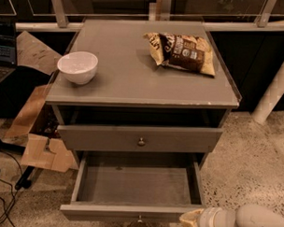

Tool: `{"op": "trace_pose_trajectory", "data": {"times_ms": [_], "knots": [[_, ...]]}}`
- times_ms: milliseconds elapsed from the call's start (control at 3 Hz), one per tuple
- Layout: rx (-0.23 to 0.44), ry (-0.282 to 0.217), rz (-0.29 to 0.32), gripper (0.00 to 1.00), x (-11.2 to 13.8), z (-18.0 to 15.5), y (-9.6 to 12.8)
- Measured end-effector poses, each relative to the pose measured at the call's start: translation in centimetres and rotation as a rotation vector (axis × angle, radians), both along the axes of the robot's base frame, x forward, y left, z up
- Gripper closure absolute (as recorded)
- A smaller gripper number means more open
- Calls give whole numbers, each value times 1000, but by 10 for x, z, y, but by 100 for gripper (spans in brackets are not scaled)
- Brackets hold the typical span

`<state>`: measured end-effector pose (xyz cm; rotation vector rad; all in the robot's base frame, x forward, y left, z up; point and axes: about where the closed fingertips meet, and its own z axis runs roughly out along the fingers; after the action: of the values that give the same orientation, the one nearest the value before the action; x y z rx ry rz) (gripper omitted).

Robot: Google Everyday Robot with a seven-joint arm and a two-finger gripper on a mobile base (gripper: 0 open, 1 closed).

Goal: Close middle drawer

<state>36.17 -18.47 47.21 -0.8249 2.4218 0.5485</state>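
The middle drawer (pixel 129 211) stands pulled well out beneath the partly open upper drawer (pixel 140 137). My pincer (pixel 190 222) sits low at its front's right end; touching or not, I cannot tell (but it is together).

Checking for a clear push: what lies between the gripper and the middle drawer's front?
Nothing visible in the camera view: the gripper, at lower right, is right beside the right end of the middle drawer front.

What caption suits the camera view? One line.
Open middle drawer, gripper at its front corner; bowl and snack bag on cabinet.
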Motion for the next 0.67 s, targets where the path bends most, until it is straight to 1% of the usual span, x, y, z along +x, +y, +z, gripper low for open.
{"op": "trace_pose_trajectory", "data": {"times_ms": [333,667], "knots": [[-25,49,-16,100,-2,-24,-5],[-27,52,-16,100,-1,-25,-5]]}}
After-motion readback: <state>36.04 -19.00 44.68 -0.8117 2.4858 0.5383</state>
